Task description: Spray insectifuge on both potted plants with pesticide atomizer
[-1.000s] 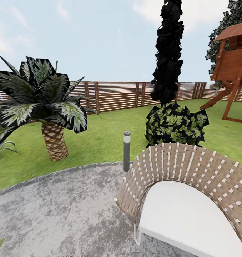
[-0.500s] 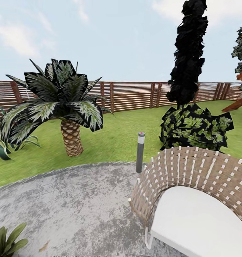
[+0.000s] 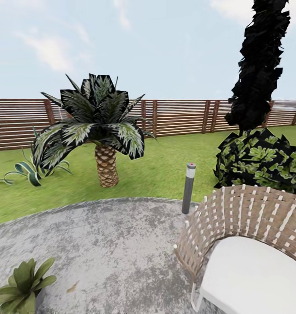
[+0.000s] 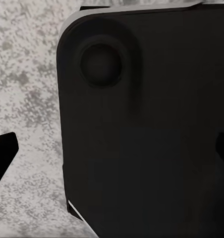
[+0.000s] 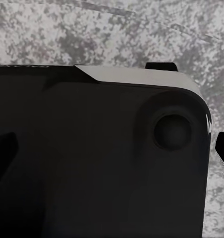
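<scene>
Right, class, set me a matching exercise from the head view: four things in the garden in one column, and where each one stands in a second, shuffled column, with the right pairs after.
Things
1. palm
2. lamp post
3. woven chair
4. potted plant

Places
A. on the stone patio, at the view's bottom left corner
B. on the lawn, in front of the slat fence
C. at the patio's far edge, where stone meets grass
D. on the patio at the view's right, just in front of the leafy bush

Pairs: 1-B, 2-C, 3-D, 4-A
</scene>
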You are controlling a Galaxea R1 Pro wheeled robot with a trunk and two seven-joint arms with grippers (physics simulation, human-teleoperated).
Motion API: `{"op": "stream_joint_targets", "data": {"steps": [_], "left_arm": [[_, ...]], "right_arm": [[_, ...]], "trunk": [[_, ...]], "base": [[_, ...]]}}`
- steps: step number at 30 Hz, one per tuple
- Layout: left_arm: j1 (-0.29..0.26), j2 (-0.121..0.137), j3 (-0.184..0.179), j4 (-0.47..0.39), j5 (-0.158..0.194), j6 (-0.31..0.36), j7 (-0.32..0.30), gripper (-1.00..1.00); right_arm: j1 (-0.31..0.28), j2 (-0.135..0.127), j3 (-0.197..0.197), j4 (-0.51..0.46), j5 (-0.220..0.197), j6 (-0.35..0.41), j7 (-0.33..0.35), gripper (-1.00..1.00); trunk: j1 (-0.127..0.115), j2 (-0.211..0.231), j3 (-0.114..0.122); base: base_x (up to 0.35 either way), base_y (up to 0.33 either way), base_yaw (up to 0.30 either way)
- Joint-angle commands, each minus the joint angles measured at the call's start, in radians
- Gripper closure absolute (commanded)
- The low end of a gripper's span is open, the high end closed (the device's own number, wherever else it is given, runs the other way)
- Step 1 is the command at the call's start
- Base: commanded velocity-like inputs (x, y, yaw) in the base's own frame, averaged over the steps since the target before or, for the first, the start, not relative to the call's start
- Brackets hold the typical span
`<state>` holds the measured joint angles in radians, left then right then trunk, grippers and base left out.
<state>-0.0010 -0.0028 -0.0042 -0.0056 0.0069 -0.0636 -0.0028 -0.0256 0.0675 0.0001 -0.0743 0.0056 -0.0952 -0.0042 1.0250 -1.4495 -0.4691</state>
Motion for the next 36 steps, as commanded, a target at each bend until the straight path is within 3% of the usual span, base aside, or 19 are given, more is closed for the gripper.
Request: {"op": "stream_joint_targets", "data": {"steps": [1,16,27,36], "left_arm": [[0.000,0.000,0.000,0.000,0.001,-0.002,0.000,-1.00],[-0.002,-0.004,-0.004,-0.001,-0.005,-0.003,-0.003,-1.00],[-0.002,0.007,0.003,0.001,0.000,-0.001,0.005,-1.00],[-0.002,0.020,0.049,0.001,0.002,-0.010,0.100,-1.00]], "right_arm": [[0.000,0.000,0.000,0.001,0.001,-0.003,0.000,-1.00],[0.000,-0.002,0.000,0.001,0.001,-0.013,-0.001,-1.00],[0.000,-0.009,0.001,0.001,0.002,-0.046,-0.001,-1.00],[0.000,-0.014,0.001,0.002,0.002,-0.046,-0.002,-1.00]], "trunk": [[0.000,0.000,-0.001],[0.000,0.000,-0.005],[0.000,0.000,-0.011],[0.000,0.000,-0.016]], "base": [[0.000,0.000,0.275],[0.000,0.000,0.275],[0.000,0.000,0.275],[0.000,0.000,0.275]]}}
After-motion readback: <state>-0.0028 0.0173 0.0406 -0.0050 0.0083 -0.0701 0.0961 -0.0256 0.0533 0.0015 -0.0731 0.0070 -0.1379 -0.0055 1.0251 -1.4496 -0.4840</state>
